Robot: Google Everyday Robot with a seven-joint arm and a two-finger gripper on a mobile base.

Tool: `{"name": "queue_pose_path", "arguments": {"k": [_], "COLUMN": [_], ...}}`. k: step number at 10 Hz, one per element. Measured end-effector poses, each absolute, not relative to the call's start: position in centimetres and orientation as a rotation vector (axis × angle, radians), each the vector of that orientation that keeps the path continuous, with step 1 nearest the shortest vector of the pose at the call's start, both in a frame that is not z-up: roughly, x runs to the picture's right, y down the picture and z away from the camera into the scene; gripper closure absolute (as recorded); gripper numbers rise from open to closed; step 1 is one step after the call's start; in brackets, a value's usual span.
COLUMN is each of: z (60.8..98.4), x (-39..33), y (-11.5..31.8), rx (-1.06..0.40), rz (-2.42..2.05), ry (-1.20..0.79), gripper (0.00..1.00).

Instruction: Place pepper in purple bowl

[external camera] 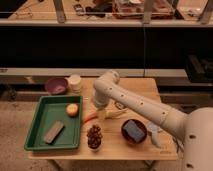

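The slim orange-red pepper (90, 118) lies on the wooden table (145, 87) just right of the green tray. The purple bowl (56, 85) stands at the table's back left, beside a cream cup (75, 82). My gripper (98, 107) hangs at the end of the white arm, pointing down just above and right of the pepper. The arm leaves most of it in view.
A green tray (42, 117) holds a round yellow-orange fruit (73, 110) and a grey-brown block (53, 132). A pale yellow elongated piece (114, 114), a bunch of dark red grapes, a dark brown bowl (134, 132) with a blue thing in it, and a grey object (152, 133) lie on the table.
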State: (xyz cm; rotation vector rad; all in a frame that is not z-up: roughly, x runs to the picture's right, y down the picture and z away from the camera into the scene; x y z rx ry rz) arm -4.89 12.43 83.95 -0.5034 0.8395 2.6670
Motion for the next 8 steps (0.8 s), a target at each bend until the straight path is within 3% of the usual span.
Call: {"name": "queue_pose_path", "arguments": {"k": [8], "z": [86.8], "x": [-4.7], "y": [14.5], "rx": [-0.496], "rz": [2.690], "ry": [0.949], "gripper": [0.26]}}
